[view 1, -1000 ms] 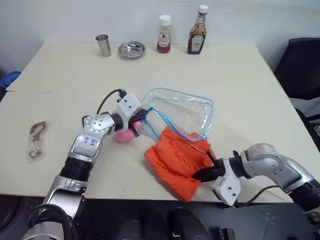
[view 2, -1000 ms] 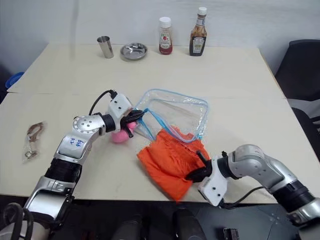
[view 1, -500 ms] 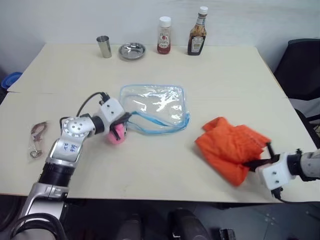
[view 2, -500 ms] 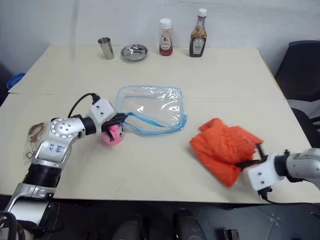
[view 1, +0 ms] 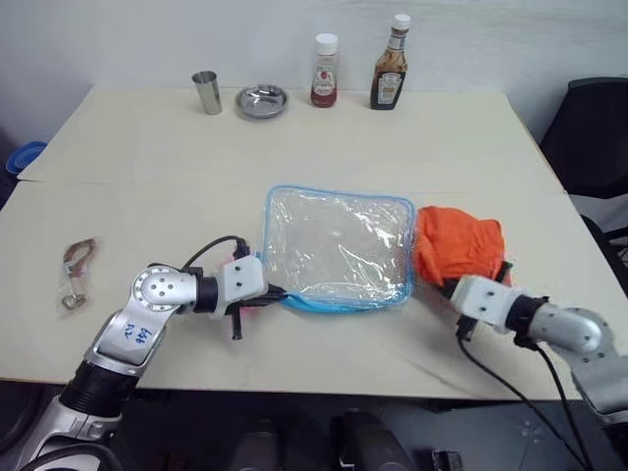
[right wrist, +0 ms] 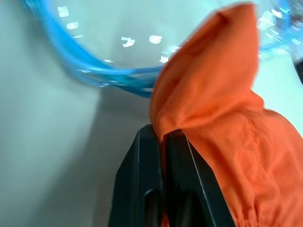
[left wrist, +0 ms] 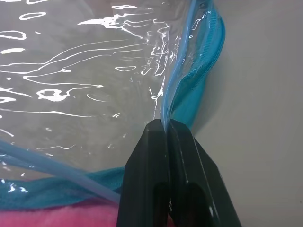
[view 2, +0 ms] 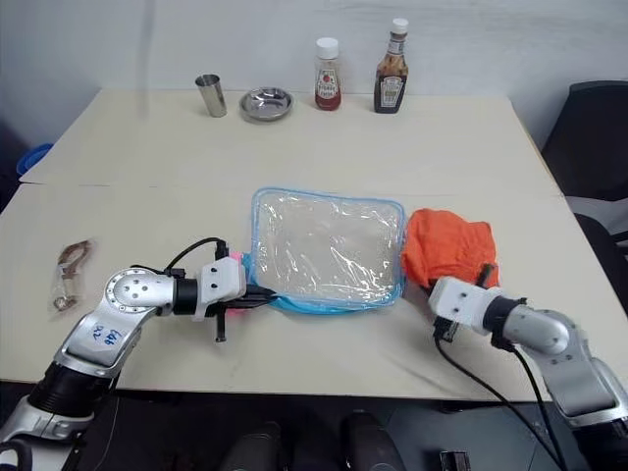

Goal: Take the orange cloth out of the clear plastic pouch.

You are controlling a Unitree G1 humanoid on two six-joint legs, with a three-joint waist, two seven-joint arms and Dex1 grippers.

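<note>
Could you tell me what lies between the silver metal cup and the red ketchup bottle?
A small round metal dish sits between them, seen in both eye views.

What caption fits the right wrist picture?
Right gripper pinching the orange cloth beside the clear plastic pouch.

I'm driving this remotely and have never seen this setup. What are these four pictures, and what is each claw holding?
The two wide pictures come from cameras in the robot's head, looking down over its arms at a table. The two close-ups come from cameras on its wrists, looking along each claw's black fingers.

The left claw is shut on the blue edge of the clear plastic pouch, which lies flat. The right claw is shut on a fold of the orange cloth, which now sits outside the pouch, beside it.

Also on the table: a pink plush ball by the left claw, a small clear packet, a metal cup, a metal dish and two sauce bottles.
</note>
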